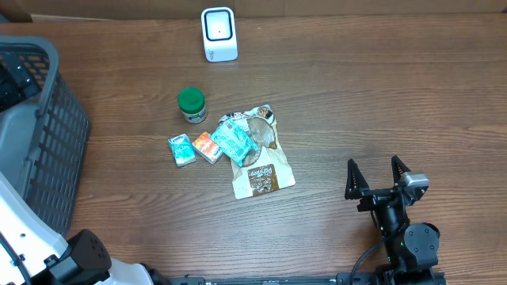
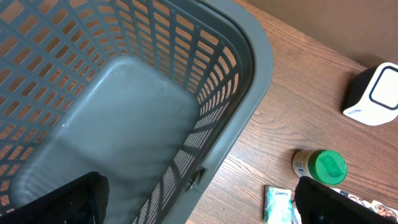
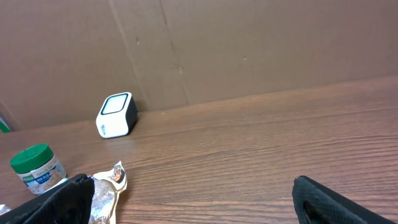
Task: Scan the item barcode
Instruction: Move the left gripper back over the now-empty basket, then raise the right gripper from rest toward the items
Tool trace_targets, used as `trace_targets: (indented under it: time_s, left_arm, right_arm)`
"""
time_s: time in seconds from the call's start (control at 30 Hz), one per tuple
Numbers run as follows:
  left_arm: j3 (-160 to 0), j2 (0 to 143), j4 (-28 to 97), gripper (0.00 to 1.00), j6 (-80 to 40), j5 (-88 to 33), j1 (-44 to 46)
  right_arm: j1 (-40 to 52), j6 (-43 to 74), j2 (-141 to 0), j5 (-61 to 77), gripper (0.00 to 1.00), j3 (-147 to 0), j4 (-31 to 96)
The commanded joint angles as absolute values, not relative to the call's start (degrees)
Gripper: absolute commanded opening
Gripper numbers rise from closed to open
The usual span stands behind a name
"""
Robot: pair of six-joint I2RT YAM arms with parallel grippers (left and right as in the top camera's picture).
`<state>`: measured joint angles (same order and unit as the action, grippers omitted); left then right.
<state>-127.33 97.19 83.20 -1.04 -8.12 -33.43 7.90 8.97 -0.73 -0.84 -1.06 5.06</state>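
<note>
A white barcode scanner stands at the back of the table, also seen as a scanner in the right wrist view. The items lie mid-table: a green-lidded jar, a teal packet, an orange packet, and a second teal packet on a brown and silver pouch. My right gripper rests open at the front right, well clear of them, its gripper empty. My left gripper hangs open over the basket's rim with nothing between its fingers.
A grey slotted basket fills the left side of the table, and its basket wall sits right under the left wrist. A brown cardboard wall runs behind the scanner. Bare wood lies between the items and the right gripper.
</note>
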Motion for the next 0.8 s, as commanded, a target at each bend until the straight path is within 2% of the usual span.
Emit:
trace_targets:
  time_s: [0.0, 0.6, 0.77]
  left_arm:
    - [-127.7, 96.4, 83.4, 1.00, 0.2, -8.4, -33.4]
    - [-127.7, 96.4, 83.4, 1.00, 0.2, -8.4, -33.4]
    - [-127.7, 96.4, 83.4, 1.00, 0.2, -8.4, -33.4]
  right_arm:
    - [7.7, 9.0, -0.2, -0.8, 1.00, -0.5, 4.6]
    - [7.7, 9.0, -0.2, -0.9, 1.00, -0.5, 4.6]
    - [7.7, 8.9, -0.2, -3.6, 1.00, -0.5, 1.2]
